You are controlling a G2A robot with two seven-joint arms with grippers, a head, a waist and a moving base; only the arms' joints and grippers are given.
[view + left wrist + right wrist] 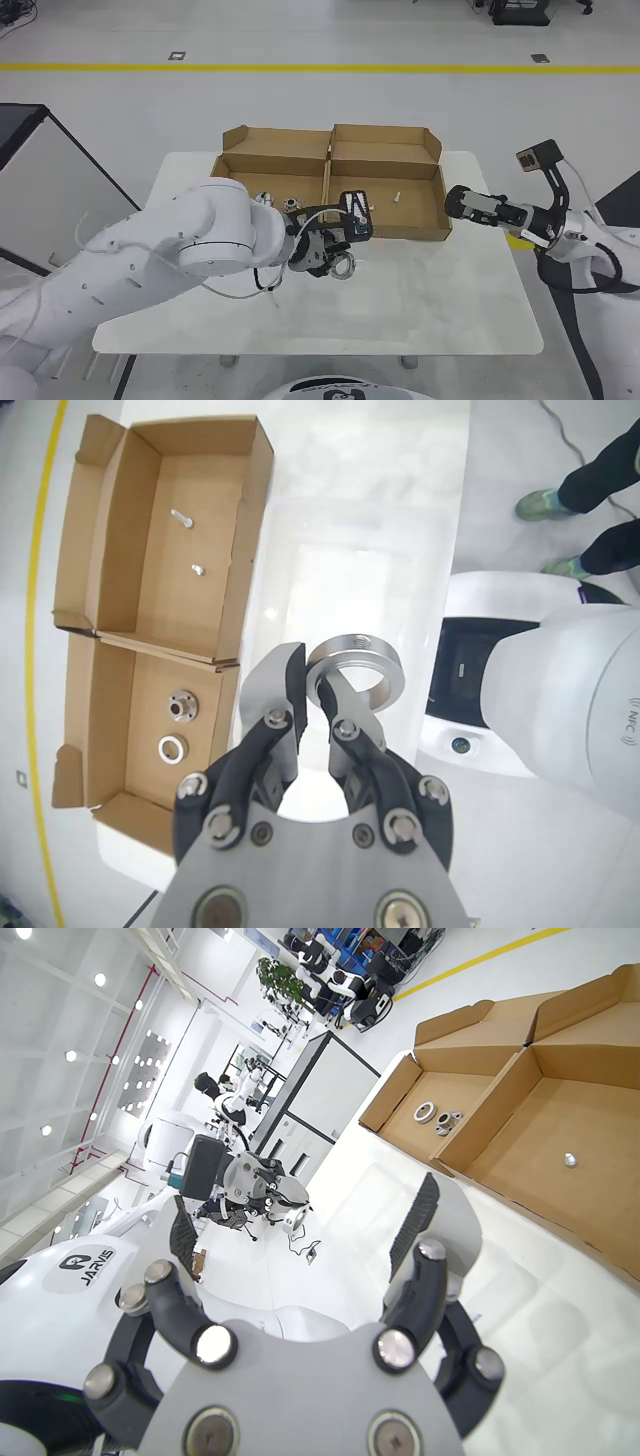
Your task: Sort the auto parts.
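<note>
A thick silver metal ring (340, 646), with a small threaded hole in its rim, is held clear of the white worktop (430, 300), just in front of the near walls of two open brown cardboard boxes. It is pinched by its wall in the left tool (312, 682). One finger (297, 680) is set outside the ring and the other is passed through the bore, so the jaws are closed down to the wall's thickness. This hold is judged to stop the round part from slipping out and to let it be set down flat.

In the left box (275, 140), a flanged silver hub (183, 706) and a flat silver washer (173, 748) are laid close together. In the right box (385, 140), two small silver bolts (181, 518) are laid apart. The sorting is therefore read as round machined parts to the left and fasteners to the right, and the held ring is judged to belong with the hub and washer.

The right tool (302, 1198) is positioned at the outer end of the right box, with its jaws spread wide and nothing between them. It is probably parked there so that the way to the left box is left free.
</note>
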